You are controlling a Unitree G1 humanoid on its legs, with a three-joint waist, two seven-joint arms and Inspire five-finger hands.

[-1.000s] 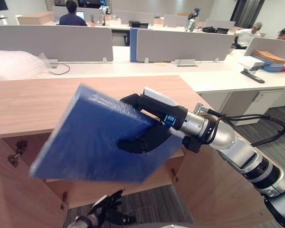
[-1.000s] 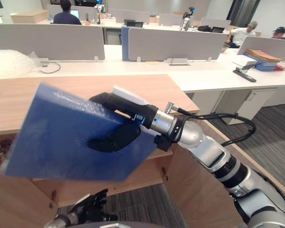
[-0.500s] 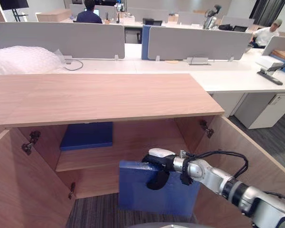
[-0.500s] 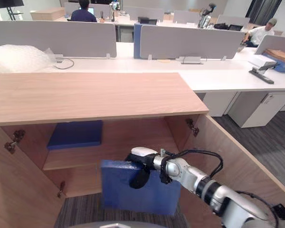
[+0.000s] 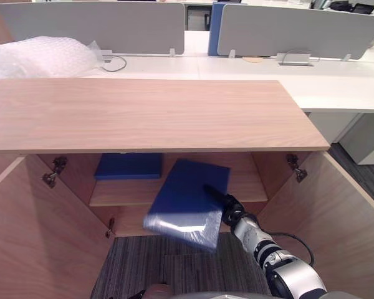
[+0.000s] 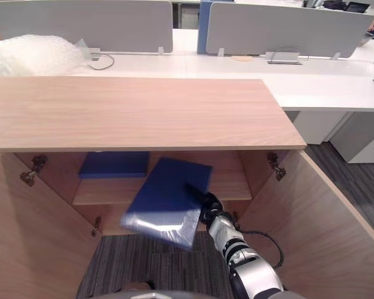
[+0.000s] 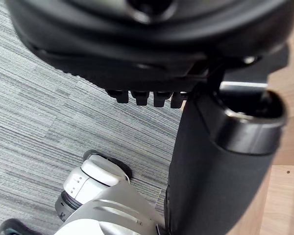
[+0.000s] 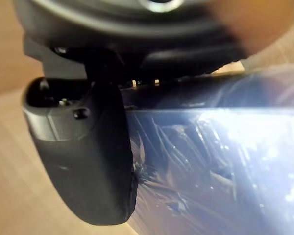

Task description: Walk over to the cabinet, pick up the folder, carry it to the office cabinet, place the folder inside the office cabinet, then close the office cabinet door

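The right hand [image 5: 221, 200] pinched the tilted folder [image 5: 181, 202] over the shelf [image 5: 244, 185] edge; another blue folder [image 5: 128, 166] lay just left, between the open doors [image 5: 346, 230].

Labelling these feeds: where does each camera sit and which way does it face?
Left eye view: on the head, looking down into the open cabinet; right hand pinches the folder.
Right eye view: beside it, same scene.
Left wrist view: left wrist, facing carpet past the left hand.
Right wrist view: right wrist, along the thumb onto the folder.
Both eyes and the right wrist share the folder.
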